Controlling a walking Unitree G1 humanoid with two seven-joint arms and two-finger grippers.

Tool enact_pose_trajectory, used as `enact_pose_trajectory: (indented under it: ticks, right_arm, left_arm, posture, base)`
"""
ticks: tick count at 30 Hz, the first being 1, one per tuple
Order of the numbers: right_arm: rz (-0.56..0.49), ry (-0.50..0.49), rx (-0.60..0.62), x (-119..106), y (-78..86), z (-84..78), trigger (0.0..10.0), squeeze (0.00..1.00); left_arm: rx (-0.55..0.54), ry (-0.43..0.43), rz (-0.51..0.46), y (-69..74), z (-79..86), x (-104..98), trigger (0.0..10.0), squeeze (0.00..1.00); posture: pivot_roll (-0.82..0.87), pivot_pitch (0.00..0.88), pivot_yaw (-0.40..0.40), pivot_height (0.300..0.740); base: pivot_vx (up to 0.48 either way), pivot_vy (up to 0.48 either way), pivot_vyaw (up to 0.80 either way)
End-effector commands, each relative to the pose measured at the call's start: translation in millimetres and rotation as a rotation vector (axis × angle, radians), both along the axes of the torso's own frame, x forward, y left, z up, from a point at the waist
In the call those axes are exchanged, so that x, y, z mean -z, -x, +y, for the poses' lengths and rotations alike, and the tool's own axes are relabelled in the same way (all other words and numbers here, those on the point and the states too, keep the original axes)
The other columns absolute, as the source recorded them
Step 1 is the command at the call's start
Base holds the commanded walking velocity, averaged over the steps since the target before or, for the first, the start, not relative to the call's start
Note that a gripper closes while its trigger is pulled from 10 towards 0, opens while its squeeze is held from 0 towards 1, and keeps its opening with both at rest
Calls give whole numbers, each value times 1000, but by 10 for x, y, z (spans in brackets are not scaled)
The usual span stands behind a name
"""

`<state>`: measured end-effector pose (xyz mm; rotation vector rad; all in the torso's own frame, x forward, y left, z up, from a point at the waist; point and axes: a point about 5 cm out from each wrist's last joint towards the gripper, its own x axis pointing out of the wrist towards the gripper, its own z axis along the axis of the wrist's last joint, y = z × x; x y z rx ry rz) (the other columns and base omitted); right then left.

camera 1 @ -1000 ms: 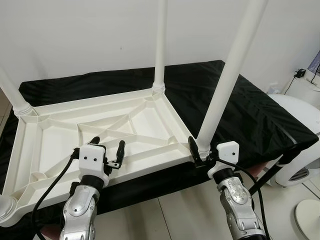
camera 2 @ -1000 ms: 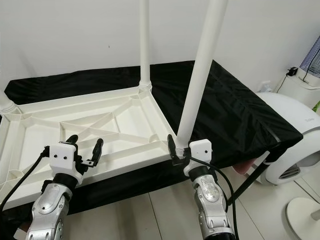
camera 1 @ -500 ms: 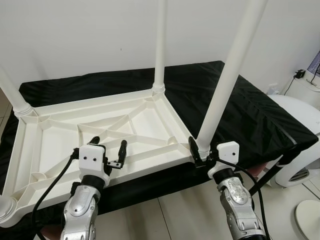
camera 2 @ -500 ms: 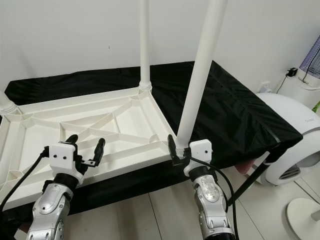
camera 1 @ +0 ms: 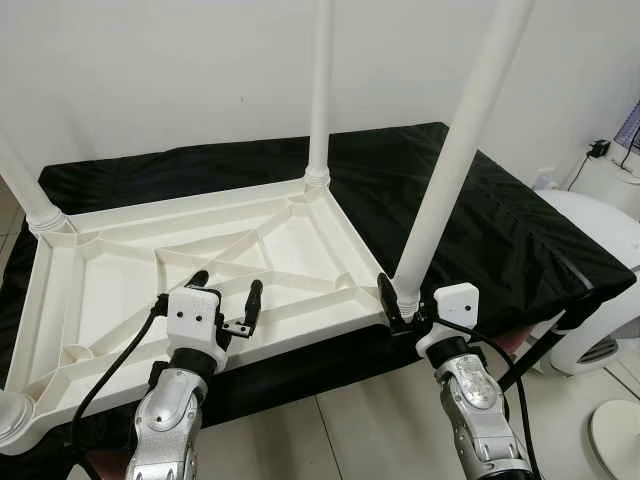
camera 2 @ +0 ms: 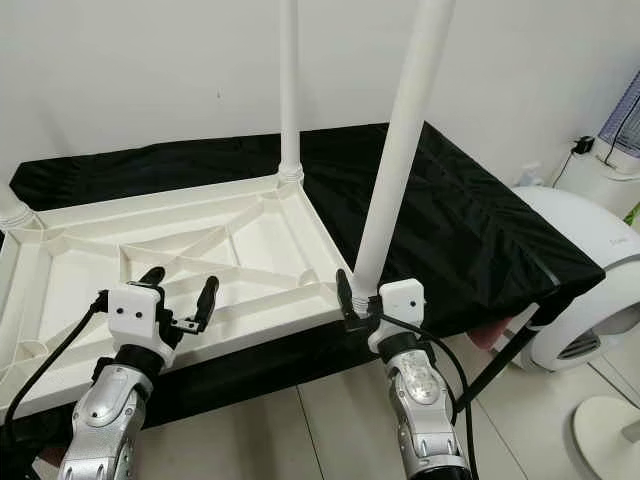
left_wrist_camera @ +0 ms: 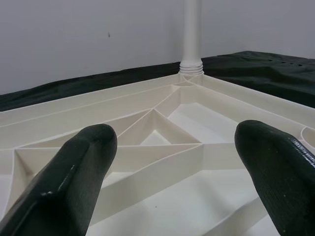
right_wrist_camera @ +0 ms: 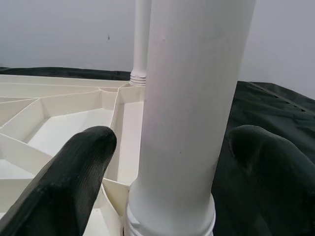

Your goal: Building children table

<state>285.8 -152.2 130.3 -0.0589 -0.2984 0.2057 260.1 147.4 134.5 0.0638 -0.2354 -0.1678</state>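
On the black cloth (camera 1: 520, 230) we're seeing the table (camera 1: 130, 290) lying upside down, legs pointing up; right gripper (camera 1: 400, 310) straddling the near leg (camera 1: 450, 170), left gripper (camera 1: 222, 300) spread, holding nothing.

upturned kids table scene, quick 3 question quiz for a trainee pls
1. True or false: the white table top lies underside up on the black cloth.
2. Which pincer brackets a leg near its base? A) left B) right
3. Fill in: the left pincer is ____, over the near rim.

Key:
1. True
2. B: the right pincer has a finger on each side of the leg; contact is unclear.
3. open
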Motion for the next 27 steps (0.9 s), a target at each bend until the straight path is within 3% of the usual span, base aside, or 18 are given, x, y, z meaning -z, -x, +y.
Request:
enact_pose_trajectory:
  ticks: [1, 9, 10, 18, 20, 23, 25, 27]
  right_arm:
    - [16, 5, 6, 16, -14, -17, 10000, 0]
    - [14, 9, -3, 5, -28, -9, 10000, 0]
    - [14, 14, -11, -4, -37, -5, 10000, 0]
    - [15, 24, -15, -9, -33, -22, 10000, 0]
    - [13, 28, -11, -14, -37, -32, 10000, 0]
    - [12, 28, -6, -16, -40, -46, 10000, 0]
    - [12, 30, 3, -15, -41, -66, 10000, 0]
    - [12, 30, 3, -15, -41, -66, 10000, 0]
  left_arm:
    - [-101, 59, -1, -33, -59, 28, 10000, 0]
    - [-58, 59, -23, -90, -133, -21, 10000, 0]
    - [2, 38, -44, -115, -224, -66, 10000, 0]
    - [85, 21, -73, -132, -332, -162, 10000, 0]
    - [173, -20, -73, -97, -430, -162, 10000, 0]
    - [222, -43, -69, -84, -467, -157, 10000, 0]
    - [295, -112, -72, -85, -500, -152, 10000, 0]
    - [295, -112, -72, -85, -500, -152, 10000, 0]
  posture:
    - [-38, 25, -18, 740]
    - [-35, 34, -32, 740]
    - [-34, 37, -37, 740]
    - [-39, 51, -32, 740]
    - [-41, 62, -13, 740]
    - [-41, 62, -13, 740]
    - [-40, 65, -6, 740]
    - [-40, 65, -6, 740]
  base:
    - [0, 0, 0]
    - [0, 0, 0]
    - [0, 0, 0]
    - [0, 0, 0]
    - [0, 0, 0]
    - [0, 0, 0]
    - [0, 0, 0]
    - [0, 0, 0]
